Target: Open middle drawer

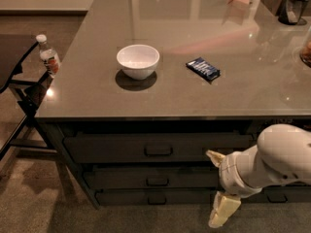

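Note:
The middle drawer is the medium-height dark front under the taller top drawer and above the thin bottom one. It is shut, with a small black loop handle at its centre. My gripper hangs in front of the drawers, to the right of that handle and apart from it. Its two cream fingers are spread one above the other, open and empty. My white arm covers the right part of the drawer fronts.
On the grey countertop stand a white bowl and a dark blue snack packet. A water bottle sits on a black chair at the left. More items stand at the far right back.

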`<state>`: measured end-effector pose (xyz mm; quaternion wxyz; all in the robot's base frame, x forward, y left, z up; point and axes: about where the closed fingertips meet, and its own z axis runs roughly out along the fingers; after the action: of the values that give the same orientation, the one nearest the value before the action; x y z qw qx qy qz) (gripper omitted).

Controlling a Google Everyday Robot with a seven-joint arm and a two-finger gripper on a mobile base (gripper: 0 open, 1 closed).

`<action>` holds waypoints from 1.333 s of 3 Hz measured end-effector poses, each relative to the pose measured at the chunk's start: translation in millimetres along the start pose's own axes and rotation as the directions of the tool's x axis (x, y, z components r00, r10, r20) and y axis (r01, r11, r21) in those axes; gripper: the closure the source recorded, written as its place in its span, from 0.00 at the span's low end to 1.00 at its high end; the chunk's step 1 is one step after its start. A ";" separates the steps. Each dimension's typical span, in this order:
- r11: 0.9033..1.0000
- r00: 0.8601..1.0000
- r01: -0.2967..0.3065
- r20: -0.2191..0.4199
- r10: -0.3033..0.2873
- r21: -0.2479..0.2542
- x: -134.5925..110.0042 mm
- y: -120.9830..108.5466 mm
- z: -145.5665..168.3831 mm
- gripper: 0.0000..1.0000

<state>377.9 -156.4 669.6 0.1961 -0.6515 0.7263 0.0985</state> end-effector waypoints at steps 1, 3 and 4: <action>1.000 0.999 -0.019 0.048 0.018 0.013 11.8 5.4 43.6 0.00; 0.990 0.994 -0.031 0.108 0.016 0.135 29.7 -3.7 106.2 0.00; 0.985 0.994 -0.034 0.110 0.016 0.170 29.8 -12.8 106.6 0.00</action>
<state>404.9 -142.7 562.4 0.2895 -0.6167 0.7284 0.0734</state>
